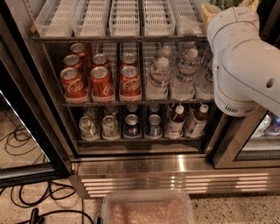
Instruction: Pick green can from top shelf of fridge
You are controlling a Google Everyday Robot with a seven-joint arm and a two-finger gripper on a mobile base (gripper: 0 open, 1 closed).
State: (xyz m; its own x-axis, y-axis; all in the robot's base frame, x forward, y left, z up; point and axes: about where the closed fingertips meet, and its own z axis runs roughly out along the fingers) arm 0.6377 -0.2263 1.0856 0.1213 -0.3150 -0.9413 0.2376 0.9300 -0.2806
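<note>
Camera view: can make out only a sliver of the green can [225,3], cut off by the upper edge at far right and partly covered by the bulky white arm [245,65]. Just beside that sliver, a tan scrap of the gripper [210,10], up at the right end of the top shelf [118,39]; cannot tell whether wide, narrow or clamped on anything. Cannot tell either whether the can rests on the shelf or hangs clear of it. Also hidden behind the arm: the upper right of the fridge [175,164] interior. Along the top shelf, 5 clear ribbed trays [124,17], far ends cropped. On the shelf below, 3 lanes of red cola cans [101,83] at left and 3 lanes of water bottles [157,78] at right, the last lane half covered by the arm. On the lowest shelf, 2 pale cans [88,127], 2 blue cans [131,125] and 2 capped bottles [176,120], labels not readable. At the bottom edge, a clear tub [107,205], cropped, holding something pinkish. At left, the open glass door [43,127] and dark cables [26,197] on the floor.
</note>
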